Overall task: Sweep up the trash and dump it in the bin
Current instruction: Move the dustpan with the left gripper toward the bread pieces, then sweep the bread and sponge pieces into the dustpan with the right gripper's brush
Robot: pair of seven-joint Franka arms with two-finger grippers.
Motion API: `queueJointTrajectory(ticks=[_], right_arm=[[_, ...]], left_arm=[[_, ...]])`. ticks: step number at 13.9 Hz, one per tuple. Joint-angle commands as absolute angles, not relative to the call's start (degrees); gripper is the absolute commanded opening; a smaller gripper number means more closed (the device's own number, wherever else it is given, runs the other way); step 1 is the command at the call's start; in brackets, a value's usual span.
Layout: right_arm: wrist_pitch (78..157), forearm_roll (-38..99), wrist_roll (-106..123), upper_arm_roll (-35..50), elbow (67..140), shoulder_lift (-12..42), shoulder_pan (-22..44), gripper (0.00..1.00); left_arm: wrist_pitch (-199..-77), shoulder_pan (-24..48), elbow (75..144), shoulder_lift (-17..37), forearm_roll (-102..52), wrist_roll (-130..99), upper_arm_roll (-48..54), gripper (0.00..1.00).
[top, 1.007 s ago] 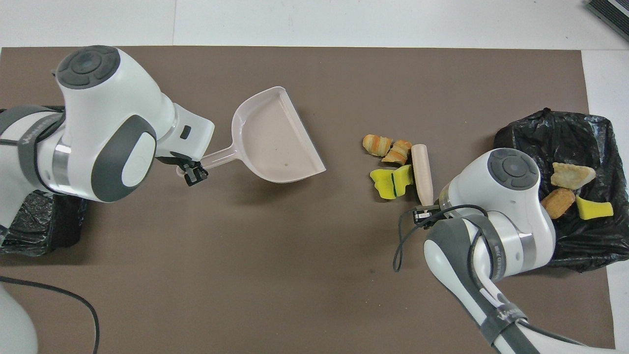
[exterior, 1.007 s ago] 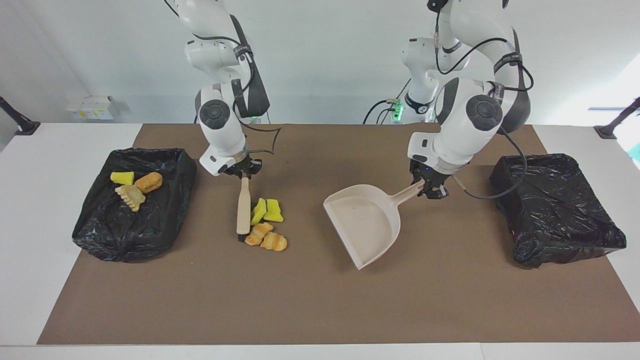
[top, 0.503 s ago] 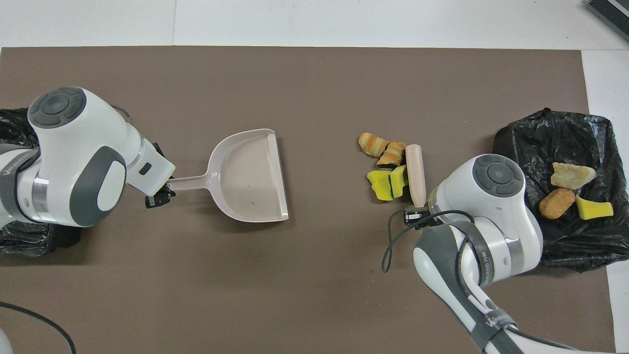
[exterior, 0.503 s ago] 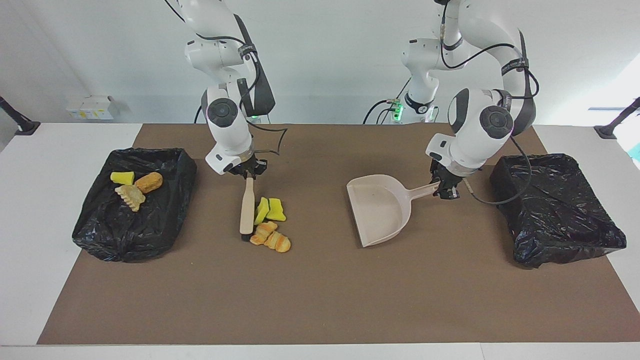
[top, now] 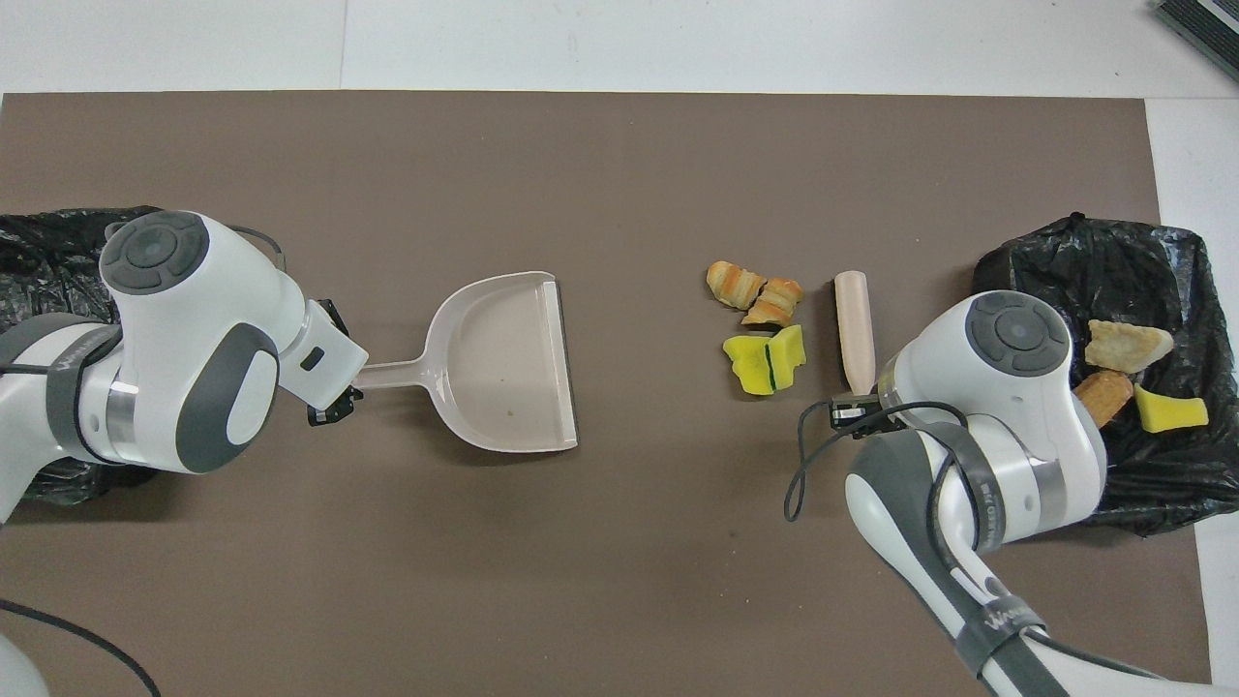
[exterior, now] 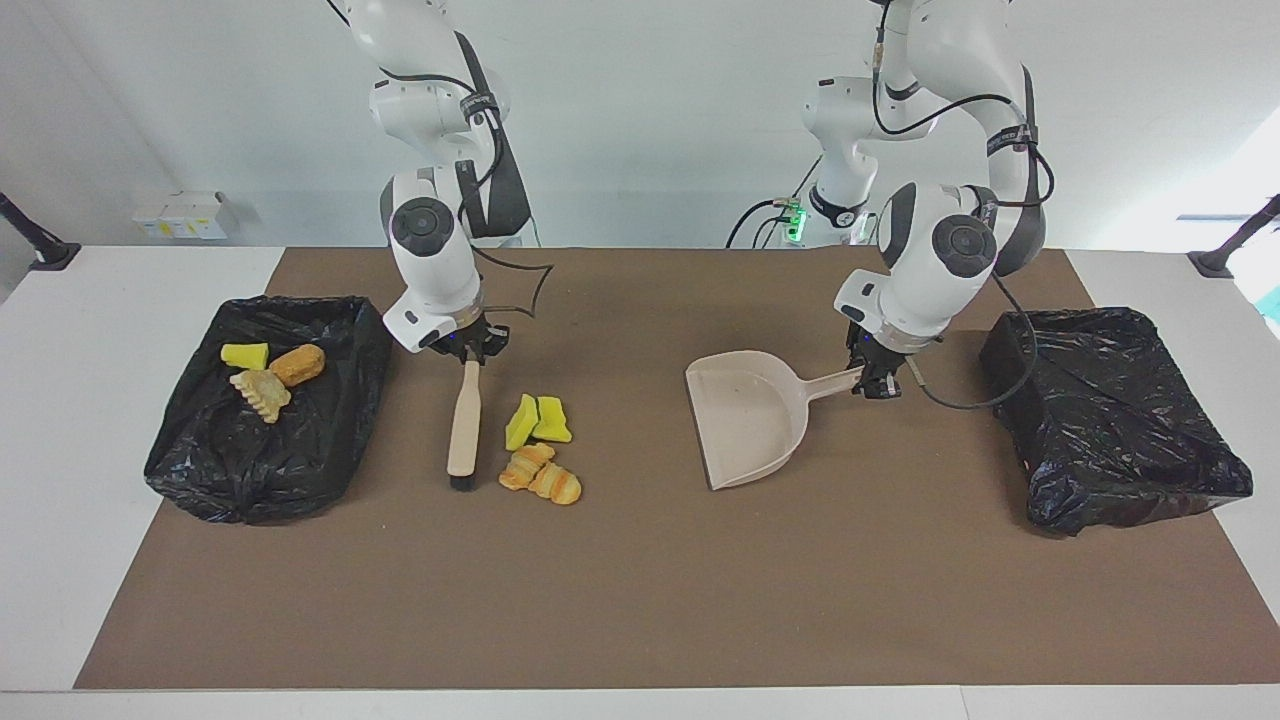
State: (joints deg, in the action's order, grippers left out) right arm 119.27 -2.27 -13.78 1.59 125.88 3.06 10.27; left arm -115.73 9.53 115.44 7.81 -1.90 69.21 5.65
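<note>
The trash lies in a small pile on the brown mat: yellow sponge chunks [exterior: 537, 421] [top: 766, 353] and golden-brown bread pieces [exterior: 541, 482] [top: 753, 290]. My right gripper [exterior: 468, 352] [top: 854, 403] is shut on the top of a beige brush [exterior: 463, 422] [top: 855, 327]. The brush's dark tip is down at the mat, a small gap from the trash, toward the right arm's end. My left gripper [exterior: 872, 381] [top: 336, 407] is shut on the handle of the beige dustpan [exterior: 748, 418] [top: 508, 363]. The pan is low over the mat with its open mouth toward the trash.
A black-lined bin [exterior: 260, 460] [top: 1152, 474] at the right arm's end holds a yellow chunk [exterior: 244, 354] and two bread-like scraps [exterior: 297, 364]. Another black-lined bin [exterior: 1110, 430] [top: 48, 237] sits at the left arm's end. A cable loops from the right wrist.
The brush has drawn away from the trash toward the right arm's end, opening a gap. The dustpan swung and lowered, and its mouth now faces the pile.
</note>
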Motion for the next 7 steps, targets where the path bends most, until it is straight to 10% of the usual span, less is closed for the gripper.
queueJointTrajectory(ticks=[1,7], right_arm=[[119.9,-3.3,-13.3,2.1,124.2,5.3,10.7,0.0],[119.5,-1.8,-14.9,2.5,119.6,9.0,15.6,0.0]], left_arm=[[-117.4,12.1,118.9,4.6,-1.1,64.3,5.2,0.0],[-117.4,14.6,120.0,3.7,-1.1,60.7,5.4,0.0]])
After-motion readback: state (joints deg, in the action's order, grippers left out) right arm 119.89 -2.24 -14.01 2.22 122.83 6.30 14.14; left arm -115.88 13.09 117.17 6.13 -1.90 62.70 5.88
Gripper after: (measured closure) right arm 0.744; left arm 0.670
